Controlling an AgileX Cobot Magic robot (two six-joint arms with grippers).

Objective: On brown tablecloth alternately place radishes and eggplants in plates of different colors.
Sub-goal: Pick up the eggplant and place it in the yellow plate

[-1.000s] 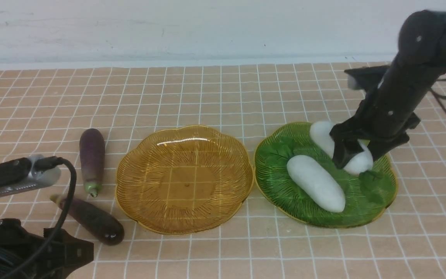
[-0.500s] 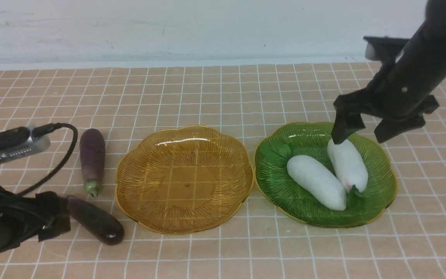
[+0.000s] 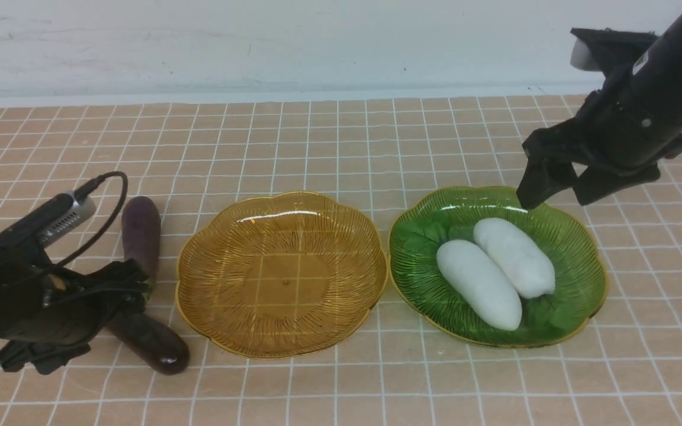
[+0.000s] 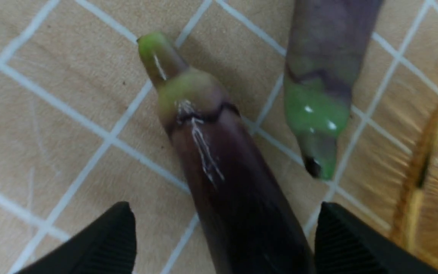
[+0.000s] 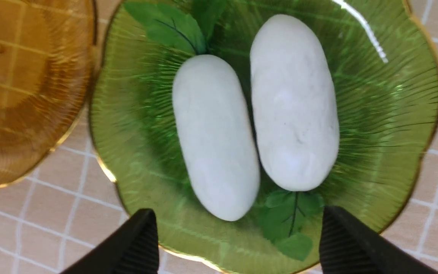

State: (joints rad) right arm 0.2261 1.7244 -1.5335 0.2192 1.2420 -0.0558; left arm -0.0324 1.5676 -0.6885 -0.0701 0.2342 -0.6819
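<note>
Got the left gripper (image 4: 224,228) spread about as wide as possible, down low over the brown tablecloth (image 3: 341,148), straddling the glossy eggplant (image 4: 238,198) toward its stem half. Not pinching anything: clear gap of cloth next to one finger (image 4: 105,243), with the other finger (image 4: 356,247) right beside the purple skin. Can't tell if touching there. Spotted the paler eggplant (image 3: 142,231) just beyond, flat on the cloth, green cap aimed back toward the glossy one, caps close but apart. Both of them left of the amber plate (image 3: 282,272).

Over on the other side, found the right gripper (image 3: 556,195) hanging in the air above the far rim of the green plate (image 3: 586,248), also spread, holding nothing, touching nothing. Seeing the front radish (image 3: 479,284) and back radish (image 3: 514,257) inside that green plate, lying side by side and pressed together, leaves at opposite ends. Plates next to each other, rims nearly meeting.
</note>
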